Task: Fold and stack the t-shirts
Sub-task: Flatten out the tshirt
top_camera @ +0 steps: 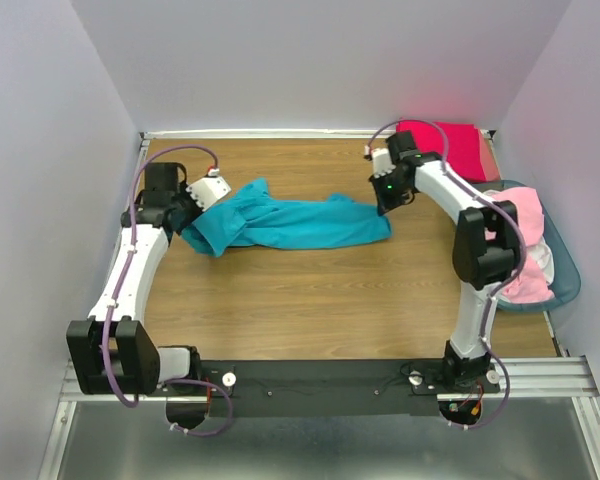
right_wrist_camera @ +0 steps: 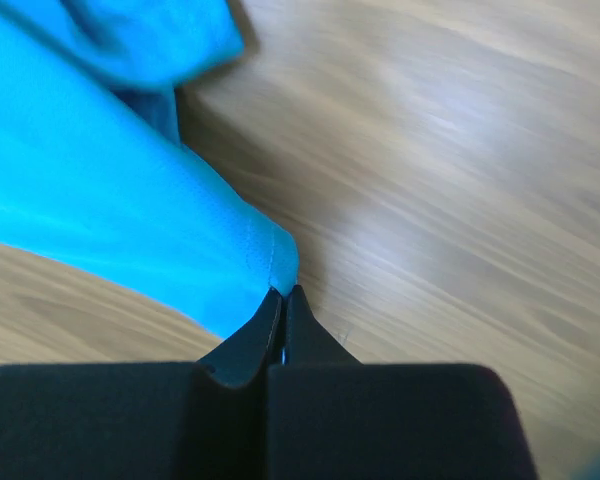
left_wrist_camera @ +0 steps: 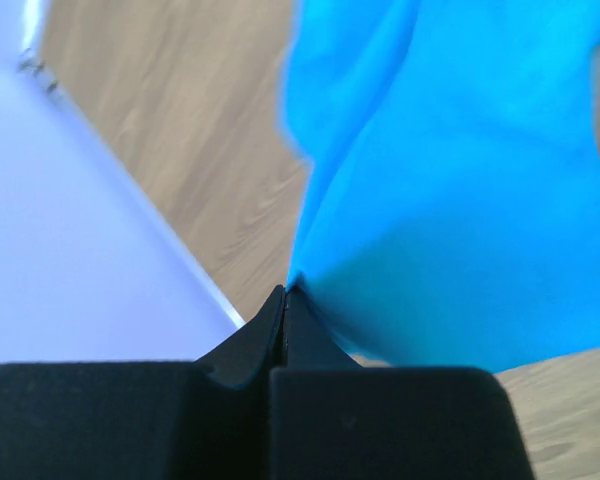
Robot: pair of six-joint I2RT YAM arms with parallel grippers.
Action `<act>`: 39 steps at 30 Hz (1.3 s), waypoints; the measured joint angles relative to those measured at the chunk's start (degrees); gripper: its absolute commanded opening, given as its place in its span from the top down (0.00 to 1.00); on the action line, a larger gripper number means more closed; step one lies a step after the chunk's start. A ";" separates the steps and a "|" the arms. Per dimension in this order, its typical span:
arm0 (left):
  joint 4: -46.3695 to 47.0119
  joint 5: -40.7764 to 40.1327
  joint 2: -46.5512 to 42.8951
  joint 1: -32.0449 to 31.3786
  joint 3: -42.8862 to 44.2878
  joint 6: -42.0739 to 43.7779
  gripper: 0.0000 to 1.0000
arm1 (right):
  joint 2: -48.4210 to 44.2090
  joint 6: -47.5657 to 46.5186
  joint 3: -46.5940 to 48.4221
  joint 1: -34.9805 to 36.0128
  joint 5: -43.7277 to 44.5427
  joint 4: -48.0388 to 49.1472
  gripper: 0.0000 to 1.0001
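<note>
A teal t-shirt (top_camera: 290, 223) lies bunched and stretched across the middle of the wooden table, between my two grippers. My left gripper (top_camera: 192, 218) is shut on its left end; in the left wrist view the teal t-shirt (left_wrist_camera: 450, 190) hangs from my closed left gripper (left_wrist_camera: 284, 292). My right gripper (top_camera: 386, 204) is shut on the shirt's right hem; in the right wrist view the teal t-shirt (right_wrist_camera: 110, 220) comes out of my closed right gripper (right_wrist_camera: 284, 292). A folded crimson-pink t-shirt (top_camera: 450, 147) lies at the back right corner.
A blue-tinted plastic basket (top_camera: 565, 270) at the right edge holds light pink shirts (top_camera: 525, 240). Purple walls close in the table on the left, back and right. A metal rail (top_camera: 330, 385) with the arm bases runs along the near edge.
</note>
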 measured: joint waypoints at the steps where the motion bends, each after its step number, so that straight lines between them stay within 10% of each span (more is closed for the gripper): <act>1: 0.04 0.22 -0.35 2.19 0.61 1.05 1.00 | -1.29 -0.81 -0.39 -1.44 0.57 0.15 0.99; 10: 0.31 0.52 4.61 8.24 -4.33 5.49 0.97 | -6.60 -5.92 -7.89 -4.04 2.58 -0.11 0.99; 13: 0.52 0.50 6.25 8.57 -6.45 5.88 0.82 | -7.43 -7.87 -12.70 -3.41 2.56 -0.37 0.98; 17: 0.31 1.01 7.23 9.35 -6.58 5.81 0.53 | -9.22 -10.16 -17.62 -3.41 2.69 -1.60 0.63; 22: -3.21 5.25 7.06 10.54 -2.49 5.57 0.52 | -11.87 -11.69 -17.75 -3.41 2.62 -3.50 0.49; 39: -18.82 15.78 -2.25 3.50 -10.45 10.32 0.51 | 6.54 -5.35 17.79 -0.72 -2.14 -4.44 0.48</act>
